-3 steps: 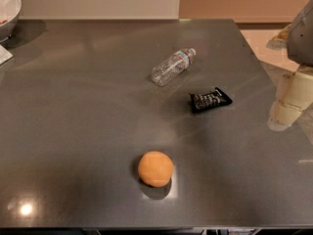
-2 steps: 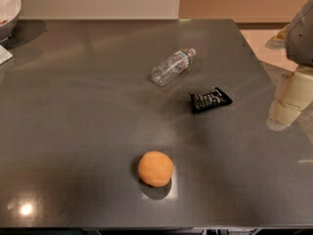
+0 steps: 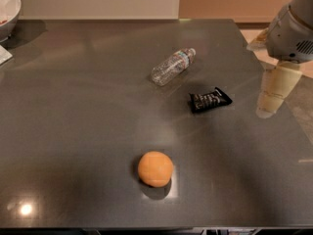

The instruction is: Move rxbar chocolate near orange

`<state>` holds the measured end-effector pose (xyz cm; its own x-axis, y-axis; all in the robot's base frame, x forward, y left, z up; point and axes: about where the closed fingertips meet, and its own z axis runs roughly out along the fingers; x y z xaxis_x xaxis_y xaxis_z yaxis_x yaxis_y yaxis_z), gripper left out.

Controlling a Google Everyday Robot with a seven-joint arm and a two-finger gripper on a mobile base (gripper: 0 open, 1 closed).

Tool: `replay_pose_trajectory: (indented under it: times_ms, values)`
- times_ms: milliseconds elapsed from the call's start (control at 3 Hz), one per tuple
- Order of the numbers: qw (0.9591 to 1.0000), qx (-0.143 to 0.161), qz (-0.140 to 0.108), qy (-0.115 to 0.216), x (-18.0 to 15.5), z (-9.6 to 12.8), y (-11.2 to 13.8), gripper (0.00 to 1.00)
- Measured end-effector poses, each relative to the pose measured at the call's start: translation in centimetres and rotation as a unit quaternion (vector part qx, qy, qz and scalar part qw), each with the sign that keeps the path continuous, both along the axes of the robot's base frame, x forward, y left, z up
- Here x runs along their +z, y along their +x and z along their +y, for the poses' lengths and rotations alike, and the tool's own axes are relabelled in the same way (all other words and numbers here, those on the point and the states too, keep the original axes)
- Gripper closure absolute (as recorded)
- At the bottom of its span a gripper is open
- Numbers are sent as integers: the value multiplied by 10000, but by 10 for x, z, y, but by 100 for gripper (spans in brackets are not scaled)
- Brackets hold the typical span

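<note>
Rxbar chocolate (image 3: 210,100) has pale lettering I can't read, lying well apart from the orange (image 3: 155,169) on the surface (image 3: 73,106). Claw (image 3: 266,109) hangs off to its right; spread wide.

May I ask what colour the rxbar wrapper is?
The rxbar chocolate is black with pale lettering (camera view); the tool hangs to its right.

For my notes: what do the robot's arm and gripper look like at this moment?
At the picture's right edge, the arm is a rounded light-grey shell with a dark slotted vent patch. Below it, over the table's right side, the gripper is a smooth, cream, tapered piece. No cables or markings show.
</note>
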<state>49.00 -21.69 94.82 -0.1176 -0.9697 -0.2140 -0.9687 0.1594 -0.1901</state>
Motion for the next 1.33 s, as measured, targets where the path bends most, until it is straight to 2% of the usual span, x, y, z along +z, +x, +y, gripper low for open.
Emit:
replay_pose_trajectory:
  times_ms: [667,1000,1333]
  values:
    - [9992,352,190,60,-29,3,31,0]
    - [9970,617,440,143,-65,11,55,0]
    - [9966,561,572,185,-90,17,71,0]
